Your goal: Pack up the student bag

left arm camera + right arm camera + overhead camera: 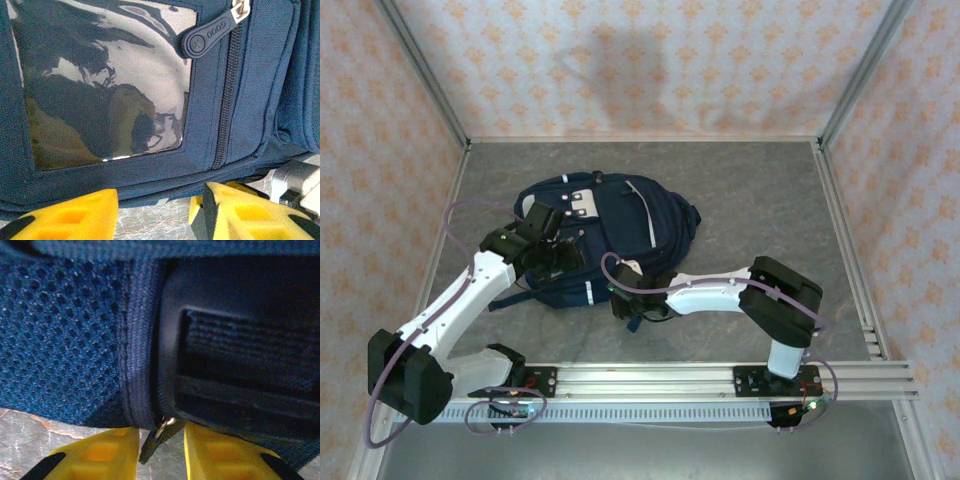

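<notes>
The student bag [610,225] lies flat, front up, left of the middle of the worktop [770,200], its near edge facing the arms. The coming move turns on a small zip pull [154,440] at the bag's near right corner. It hangs between the right fingers [95,457], which stand a narrow gap apart — flanking it, not plainly pinching it. Its seam runs straight ahead of them, mesh panel [60,340] on one side, black buckle [240,350] on the other — both likely close enough to snag. The left fingers [75,217] are open and empty at the bag's left side, just short of its clear window pocket [110,80].
</notes>
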You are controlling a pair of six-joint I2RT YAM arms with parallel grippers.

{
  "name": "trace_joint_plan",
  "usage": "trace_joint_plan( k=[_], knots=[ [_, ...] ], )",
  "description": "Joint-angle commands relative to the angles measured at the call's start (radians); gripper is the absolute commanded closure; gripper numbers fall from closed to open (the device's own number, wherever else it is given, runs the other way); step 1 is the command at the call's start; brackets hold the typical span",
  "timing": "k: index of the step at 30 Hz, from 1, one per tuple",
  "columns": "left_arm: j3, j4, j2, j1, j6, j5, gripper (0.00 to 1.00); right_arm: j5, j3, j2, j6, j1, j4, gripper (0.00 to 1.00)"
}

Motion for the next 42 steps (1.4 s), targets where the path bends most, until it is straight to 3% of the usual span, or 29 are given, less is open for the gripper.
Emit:
trace_joint_plan(
  k=[1,6,12,21,42],
  knots=[
    [-0.017,-0.032,-0.015,0.013,0.016,-0.032,0.52,0.035,0.008,0.025,0.006,0.005,-0.058,0.76],
    [-0.033,-0.032,-0.009,0.019,0.010,-0.050,0.51,0.029,0.021,0.037,-0.007,0.006,-0.053,0.93],
    [-0.058,-0.022,0.023,0.026,-0.020,-0.064,0.50,0.060,0.007,-0.010,-0.035,0.002,-0.093,0.98],
    [-0.068,-0.036,0.105,0.045,-0.010,-0.145,0.51,0.040,-0.048,-0.107,-0.093,-0.084,-0.176,1.00],
    [-0.036,-0.055,0.192,0.074,0.066,-0.192,0.52,0.098,-0.085,-0.198,-0.318,-0.239,-0.293,1.00]
  ],
)
